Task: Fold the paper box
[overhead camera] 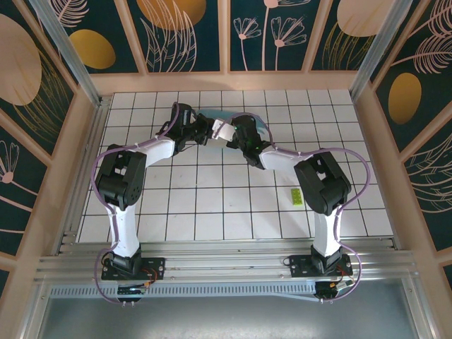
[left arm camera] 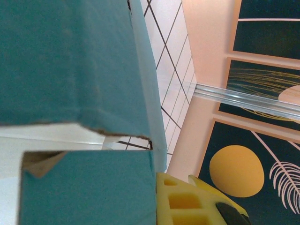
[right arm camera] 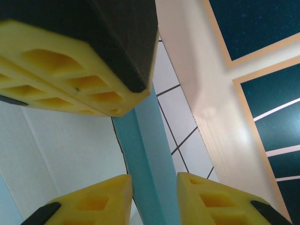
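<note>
Tiled table (overhead camera: 212, 212), paper box (overhead camera: 224, 131) — teal wall between right claw (right arm camera: 154, 199) fingers

A white tiled table (overhead camera: 212, 205) with dark grid lines carried the scene. A small yellow-green slip (overhead camera: 297, 196) lay flat on it toward the right side, well apart from the paper box (overhead camera: 227, 124) at the far middle.

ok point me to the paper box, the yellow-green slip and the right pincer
paper box (left arm camera: 70, 61), left wrist view, teal outer face
yellow-green slip (overhead camera: 297, 196), top external view, its middle
right pincer (right arm camera: 154, 199), right wrist view, between the fingertips
</note>
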Robot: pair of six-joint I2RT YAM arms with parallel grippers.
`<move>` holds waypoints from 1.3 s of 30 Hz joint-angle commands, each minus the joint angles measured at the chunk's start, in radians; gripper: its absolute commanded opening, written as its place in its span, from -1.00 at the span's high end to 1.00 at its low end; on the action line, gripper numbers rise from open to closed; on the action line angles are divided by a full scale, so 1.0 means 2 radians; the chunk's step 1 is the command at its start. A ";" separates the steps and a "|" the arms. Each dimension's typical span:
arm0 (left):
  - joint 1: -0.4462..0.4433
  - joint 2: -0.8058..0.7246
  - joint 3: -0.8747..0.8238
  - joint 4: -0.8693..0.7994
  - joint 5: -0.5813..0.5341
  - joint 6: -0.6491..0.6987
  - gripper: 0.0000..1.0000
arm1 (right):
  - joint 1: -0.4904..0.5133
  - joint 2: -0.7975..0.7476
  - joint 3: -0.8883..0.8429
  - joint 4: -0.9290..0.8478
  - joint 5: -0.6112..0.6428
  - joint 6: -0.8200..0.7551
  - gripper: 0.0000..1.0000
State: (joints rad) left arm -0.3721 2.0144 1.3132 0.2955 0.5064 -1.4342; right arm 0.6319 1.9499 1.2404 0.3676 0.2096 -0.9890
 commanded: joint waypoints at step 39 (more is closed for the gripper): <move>0.005 -0.229 0.010 -0.135 -0.188 0.274 -0.52 | -0.067 -0.059 0.102 -0.307 -0.213 0.079 1.00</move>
State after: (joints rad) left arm -0.3683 1.6592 1.2823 0.1608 0.3099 -1.2125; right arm 0.5392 1.8839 1.3567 0.0387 -0.0490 -0.9314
